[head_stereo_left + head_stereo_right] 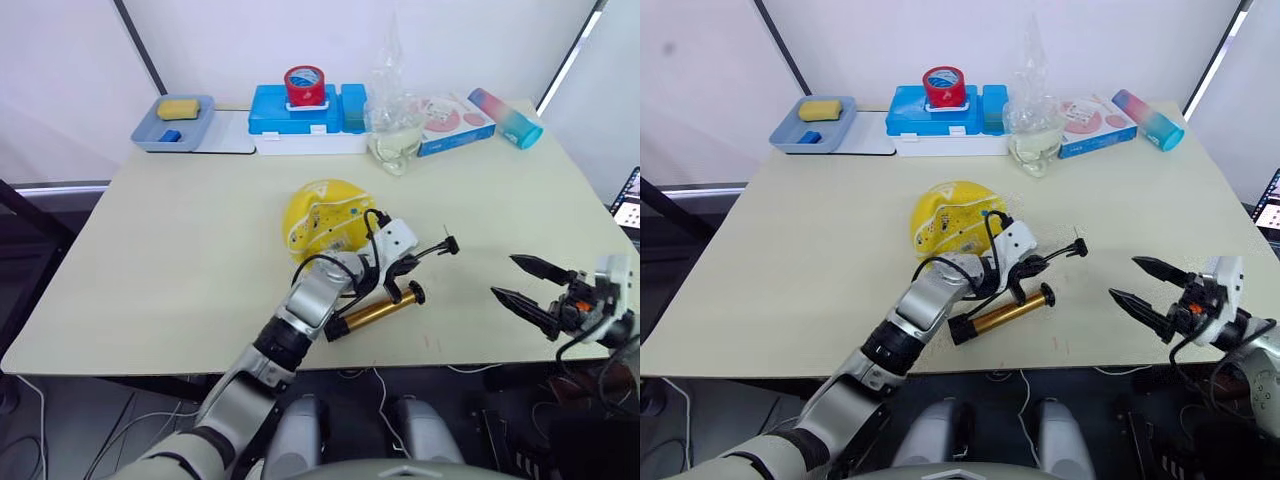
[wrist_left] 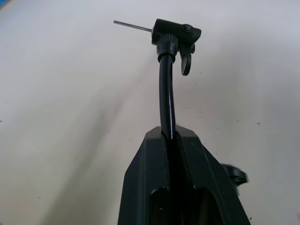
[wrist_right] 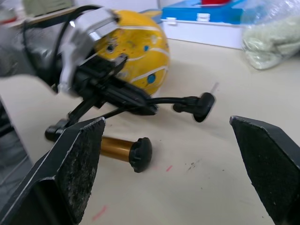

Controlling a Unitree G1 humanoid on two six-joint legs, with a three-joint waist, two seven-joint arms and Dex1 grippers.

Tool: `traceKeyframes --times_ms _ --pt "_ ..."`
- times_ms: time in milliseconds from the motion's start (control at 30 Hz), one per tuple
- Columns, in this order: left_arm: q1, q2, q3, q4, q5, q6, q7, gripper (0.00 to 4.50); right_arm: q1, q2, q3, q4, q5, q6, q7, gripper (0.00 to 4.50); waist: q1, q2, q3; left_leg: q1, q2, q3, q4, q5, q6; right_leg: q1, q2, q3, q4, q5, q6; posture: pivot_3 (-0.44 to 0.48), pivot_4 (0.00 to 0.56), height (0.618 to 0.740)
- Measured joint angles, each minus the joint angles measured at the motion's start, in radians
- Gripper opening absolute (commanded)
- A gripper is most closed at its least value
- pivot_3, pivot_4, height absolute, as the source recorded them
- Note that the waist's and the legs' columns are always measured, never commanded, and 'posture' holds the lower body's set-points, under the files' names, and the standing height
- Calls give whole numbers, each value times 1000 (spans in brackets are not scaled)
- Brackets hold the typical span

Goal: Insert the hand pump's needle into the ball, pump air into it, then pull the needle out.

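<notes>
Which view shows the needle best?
Left wrist view: the needle juts from the black fitting against bare table, the left gripper shut on the hose. Right wrist view shows it faintly; in the eye views it is too small.

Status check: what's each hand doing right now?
Left gripper shut on hose, needle clear of ball. Right gripper open, empty. Pump on table.
</notes>
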Motion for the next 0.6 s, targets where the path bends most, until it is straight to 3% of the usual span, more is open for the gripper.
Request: traceKeyframes --times_ms 267,600 --pt "73 -18 27 41 -3 -256 11 36 -45 112 20 -93 163 280 -270 4500 -1 0 0 0 0 -1 0 0 0 0 0 0 0 0 0 0 150 739" --pt "122 -71 52 88 -38 -366 6 36 -123 253 16 -95 274 382 -503 4500 -2 0 0 0 0 0 0 0 0 0 1 1 0 0 0 0 150 739"
